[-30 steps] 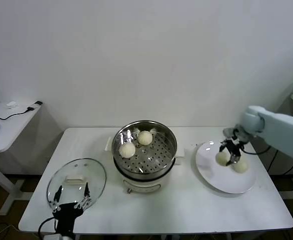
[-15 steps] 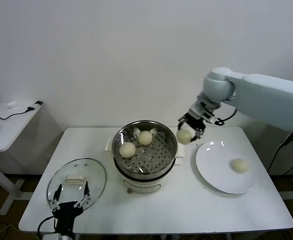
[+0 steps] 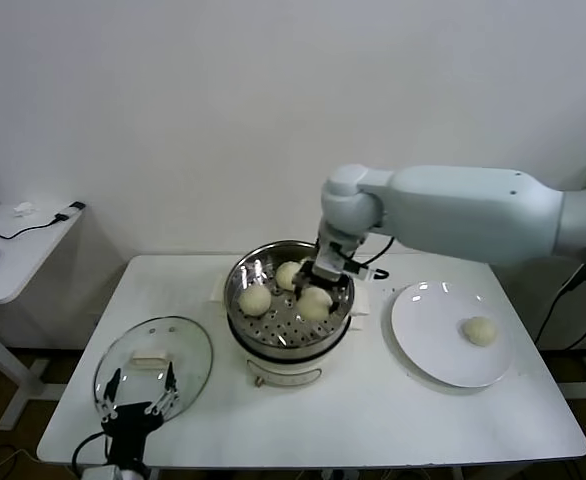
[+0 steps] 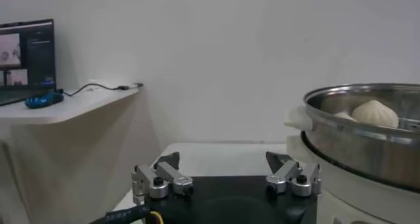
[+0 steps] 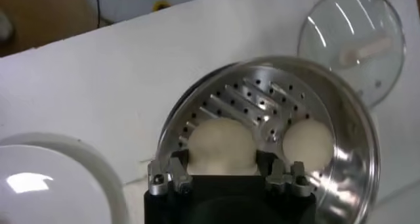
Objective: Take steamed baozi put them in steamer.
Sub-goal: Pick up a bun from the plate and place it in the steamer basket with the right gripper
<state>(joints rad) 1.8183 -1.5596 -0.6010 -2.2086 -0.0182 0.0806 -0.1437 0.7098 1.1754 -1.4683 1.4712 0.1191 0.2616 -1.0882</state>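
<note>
Bright, even light from above puts glare on the white plate (image 3: pixel 451 345) and glass lid (image 3: pixel 153 362), with soft shadows.

Right tool (image 3: pixel 316 283) clamped, arm extended; left tool (image 3: pixel 135 392) spread, parked low.

A lab-like test room: bare white wall (image 3: pixel 273 120), plain white tabletop (image 3: pixel 373 410), side desk (image 3: pixel 13 250) at left carrying cables.

No text, label, brand or number can be read on anything here. The monitor (image 4: pixel 26 61) at the left wrist view's upper left shows only blurred windows
</note>
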